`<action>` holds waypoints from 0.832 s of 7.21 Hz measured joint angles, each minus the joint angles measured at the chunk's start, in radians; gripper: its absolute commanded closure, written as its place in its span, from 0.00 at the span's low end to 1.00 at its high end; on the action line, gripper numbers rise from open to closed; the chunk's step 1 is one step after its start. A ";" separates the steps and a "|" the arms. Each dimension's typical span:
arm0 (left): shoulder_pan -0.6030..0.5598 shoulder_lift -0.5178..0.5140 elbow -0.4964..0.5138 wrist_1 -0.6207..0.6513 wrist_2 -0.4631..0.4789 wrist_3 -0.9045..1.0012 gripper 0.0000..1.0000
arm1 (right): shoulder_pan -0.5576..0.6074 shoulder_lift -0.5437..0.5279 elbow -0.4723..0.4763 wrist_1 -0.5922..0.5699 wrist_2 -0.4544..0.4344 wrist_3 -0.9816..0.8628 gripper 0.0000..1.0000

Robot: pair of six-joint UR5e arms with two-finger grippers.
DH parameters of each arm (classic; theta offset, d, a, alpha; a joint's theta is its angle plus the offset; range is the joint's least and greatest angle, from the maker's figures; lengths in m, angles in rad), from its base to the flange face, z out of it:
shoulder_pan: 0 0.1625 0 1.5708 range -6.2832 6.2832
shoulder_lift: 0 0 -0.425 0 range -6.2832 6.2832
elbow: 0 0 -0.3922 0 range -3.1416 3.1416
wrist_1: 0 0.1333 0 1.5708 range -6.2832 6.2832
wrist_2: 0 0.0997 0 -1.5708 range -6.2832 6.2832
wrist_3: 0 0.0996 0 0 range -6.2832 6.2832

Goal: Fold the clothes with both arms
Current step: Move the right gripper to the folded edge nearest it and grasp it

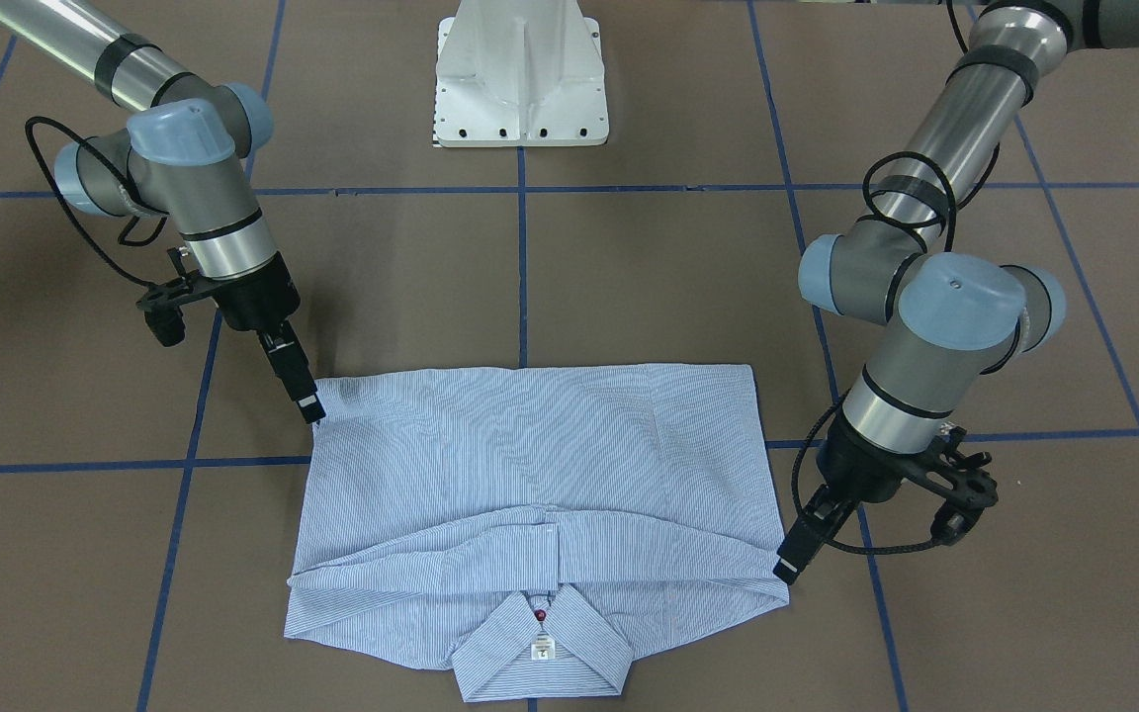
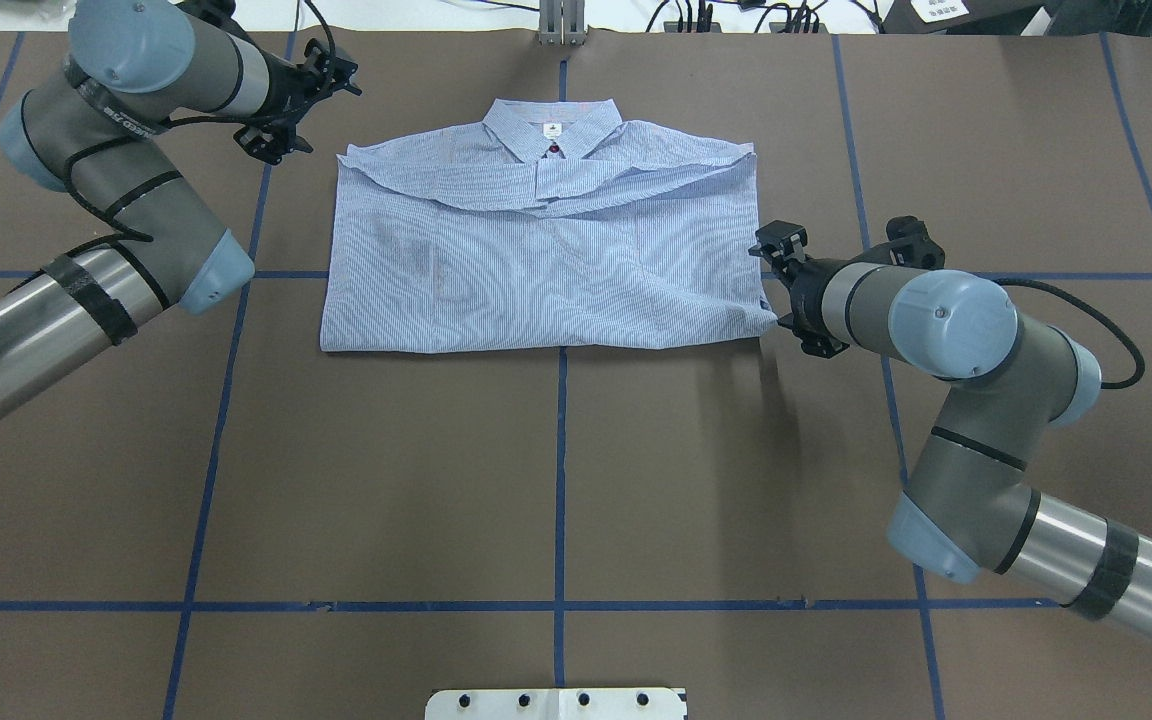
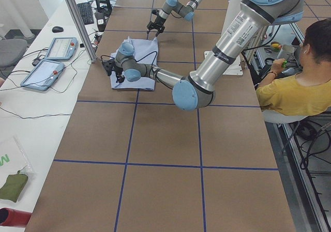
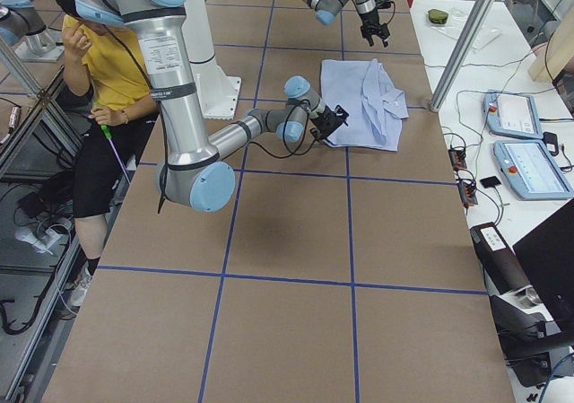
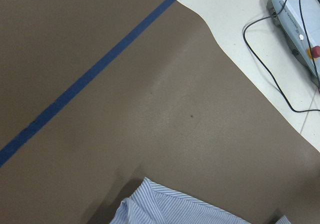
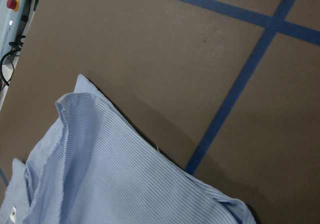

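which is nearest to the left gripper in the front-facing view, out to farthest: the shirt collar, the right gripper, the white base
1. collar: low in the view, a little way along the shirt edge from the left gripper.
2. right gripper: across the shirt at the opposite corner, on the view's left.
3. white base: past the shirt, top middle.
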 measured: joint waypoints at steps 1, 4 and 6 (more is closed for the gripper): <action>0.000 0.000 -0.005 0.001 0.001 0.000 0.00 | -0.016 -0.006 0.000 0.000 -0.009 0.005 0.01; 0.000 0.002 -0.007 -0.001 0.002 0.000 0.00 | -0.039 0.004 -0.014 0.000 -0.014 0.012 0.75; 0.000 0.000 -0.007 0.000 0.001 -0.001 0.00 | -0.046 0.010 -0.017 0.000 -0.014 0.058 1.00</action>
